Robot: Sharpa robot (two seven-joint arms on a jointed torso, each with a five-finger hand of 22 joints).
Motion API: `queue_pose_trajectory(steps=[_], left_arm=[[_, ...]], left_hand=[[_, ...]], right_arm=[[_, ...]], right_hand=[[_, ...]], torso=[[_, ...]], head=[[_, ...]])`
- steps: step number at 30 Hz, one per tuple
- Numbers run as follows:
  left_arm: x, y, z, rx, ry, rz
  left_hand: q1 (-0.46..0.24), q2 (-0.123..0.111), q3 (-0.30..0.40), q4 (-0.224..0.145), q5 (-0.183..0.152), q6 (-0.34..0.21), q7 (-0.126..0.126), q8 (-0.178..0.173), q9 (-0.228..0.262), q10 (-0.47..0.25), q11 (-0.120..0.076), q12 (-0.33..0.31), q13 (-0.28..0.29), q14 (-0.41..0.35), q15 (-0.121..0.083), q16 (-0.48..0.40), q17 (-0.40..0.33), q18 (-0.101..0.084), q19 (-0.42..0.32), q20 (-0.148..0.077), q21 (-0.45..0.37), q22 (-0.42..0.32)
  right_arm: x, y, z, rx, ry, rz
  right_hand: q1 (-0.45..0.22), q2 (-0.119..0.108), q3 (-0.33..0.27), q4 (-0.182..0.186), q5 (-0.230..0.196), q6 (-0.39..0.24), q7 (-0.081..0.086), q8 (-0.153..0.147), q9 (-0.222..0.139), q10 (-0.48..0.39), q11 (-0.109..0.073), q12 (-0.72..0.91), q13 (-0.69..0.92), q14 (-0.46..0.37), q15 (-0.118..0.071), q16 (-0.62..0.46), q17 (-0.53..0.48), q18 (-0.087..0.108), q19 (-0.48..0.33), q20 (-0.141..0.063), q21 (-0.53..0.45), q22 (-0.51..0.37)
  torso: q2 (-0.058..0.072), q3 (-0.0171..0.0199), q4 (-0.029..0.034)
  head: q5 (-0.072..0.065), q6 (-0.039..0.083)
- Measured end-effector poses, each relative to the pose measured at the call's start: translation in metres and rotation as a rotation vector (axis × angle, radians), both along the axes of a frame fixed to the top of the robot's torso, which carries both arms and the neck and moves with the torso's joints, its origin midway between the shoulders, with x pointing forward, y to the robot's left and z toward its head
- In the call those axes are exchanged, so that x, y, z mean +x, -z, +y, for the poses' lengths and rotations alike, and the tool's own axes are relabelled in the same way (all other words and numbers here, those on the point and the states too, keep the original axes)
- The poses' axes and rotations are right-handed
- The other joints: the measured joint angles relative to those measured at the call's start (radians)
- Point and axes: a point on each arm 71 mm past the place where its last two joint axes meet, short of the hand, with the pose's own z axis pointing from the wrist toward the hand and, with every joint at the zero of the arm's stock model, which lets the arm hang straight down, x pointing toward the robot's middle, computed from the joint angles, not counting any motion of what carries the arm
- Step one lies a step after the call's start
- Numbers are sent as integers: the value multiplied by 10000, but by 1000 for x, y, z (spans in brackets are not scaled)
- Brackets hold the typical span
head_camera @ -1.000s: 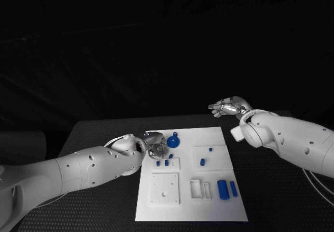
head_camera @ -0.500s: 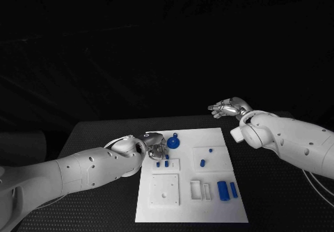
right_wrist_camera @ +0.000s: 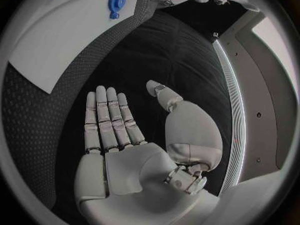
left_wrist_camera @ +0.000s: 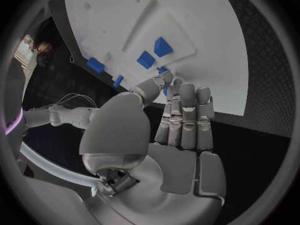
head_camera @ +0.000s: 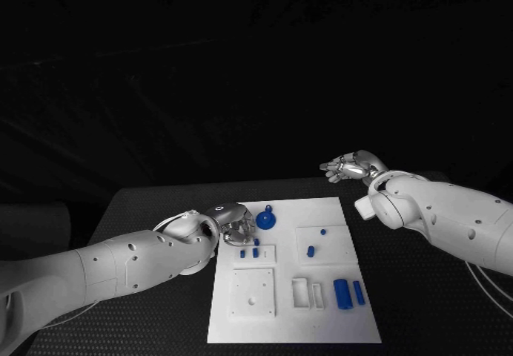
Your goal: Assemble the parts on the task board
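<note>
The white task board (head_camera: 294,311) lies in the middle of the black table. My left hand (head_camera: 237,224) hovers over the board's far left part. Its thumb is just beside a small blue peg (left_wrist_camera: 164,70), just beyond two short blue pegs (head_camera: 249,251) standing in a raised block. A blue gear-like part (head_camera: 266,218) lies just right of that hand. Two blue cylinders (head_camera: 342,291) lie near the board's right edge. My right hand (head_camera: 348,165) is raised beyond the board's far right corner, fingers (right_wrist_camera: 106,120) spread flat and holding nothing.
Two more small blue pegs (head_camera: 311,250) stand on a raised square right of centre. A white square block with holes (head_camera: 253,289) and two narrow white frames (head_camera: 308,291) sit on the near half. Black table (head_camera: 428,297) surrounds the board.
My left hand has shifted slightly left and nearer over the board, leaving the peg behind. The right hand has stayed where it was.
</note>
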Motion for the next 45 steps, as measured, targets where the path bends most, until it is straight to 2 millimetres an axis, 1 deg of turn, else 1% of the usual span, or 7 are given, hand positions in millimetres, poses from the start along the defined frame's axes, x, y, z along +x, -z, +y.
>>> queue_pose_trajectory(steps=[15, 21, 26, 31, 38, 41, 45], left_arm=[[0, -9, -2, -191, 771, -509], [2, -11, -17, 436, 1538, -968], [5, -13, -27, 1110, 2088, -1328], [3, -10, -38, 1715, 2624, -1489], [1, -7, -44, 2350, 3046, -1569], [1, -6, -45, 2567, 3149, -1570], [0, -5, -47, 2805, 3264, -1601]], left_hand=[[224, -372, -121, -58, -147, 29, -63, 53, 88, -484, 163, -60, -25, -571, 236, 6, 67, 22, -490, 147, -37, 7], [339, -361, -173, -93, -146, 171, -266, 206, 159, -893, 157, 522, 242, -1109, 239, 418, 254, 53, -886, 264, 121, 6], [559, -386, -241, -80, -146, 222, -317, 205, 187, -1818, 89, 2265, 1282, -1652, 176, 985, 414, 118, -1160, 359, 379, 5], [647, -474, -173, -143, -146, 303, -398, 247, 250, -3766, -18, 5989, 3283, -2157, 109, 1620, 402, -39, -1362, 423, 579, 4], [647, -474, -137, -128, -146, 303, -397, 246, 253, -3994, -60, 6566, 3487, -2183, 104, 1697, 375, -38, -1362, 423, 582, 3], [944, -482, 86, -151, -184, 401, -495, 305, 292, -4633, -146, 8605, 4348, -2653, 13, 2402, 557, -29, -1380, 403, 841, 3], [944, -482, 184, -172, -220, 401, -495, 304, 294, -4943, -297, 9919, 4434, -2790, -112, 3055, 611, -27, -1379, 403, 1238, 2]], right_arm=[[-1, 0, -1, -112, -49, -37], [-1, 0, -1, -145, -80, -39], [-1, 1, 0, -153, -118, -32], [-1, 1, 1, -163, -139, -29], [-1, 1, 1, -172, -161, -22], [-1, 1, 1, -175, -168, -19], [-1, 1, 1, -178, -177, -12]], right_hand=[[0, 0, 0, 0, 0, 0, 0, 0, 1, 0, 0, 0, 1, 0, 0, 0, 0, 0, 0, 0, 0, -1], [0, 0, 0, 0, 0, 0, 0, 0, 1, 0, 0, 0, 2, 0, 0, 0, 1, 0, 0, 0, 0, -1], [0, 0, 0, 0, 0, 0, 0, 0, 1, 0, 0, 0, 2, 0, 0, 0, 1, 0, 0, 0, 0, 7], [0, 0, 0, 0, 0, 0, 0, 0, 1, 0, 0, 0, 3, 0, 0, 0, 1, -1, 0, 0, 0, 7], [0, 0, 0, 0, 0, 0, 0, 0, 2, 0, 0, 0, 3, 0, 0, 0, 1, 0, 0, 0, 0, 7], [0, 0, 0, 0, 0, 0, 0, 0, -6, 0, 0, 0, 4, 0, 0, 0, 1, -1, 0, 0, 0, 7], [-42, 42, 0, 0, 0, 0, 0, 0, -7, 0, 0, 40, 4, 0, 0, 0, 1, 0, 0, 0, 0, 6]], torso=[[-3, 0, 6], [2, -7, 7], [8, -11, 1], [9, -6, -1], [8, 0, -6], [6, 0, -6], [4, -1, -4]], head=[[-30, 49], [-31, 58], [-22, 61], [-16, 53], [-20, 35], [-23, 35], [-43, 24]])
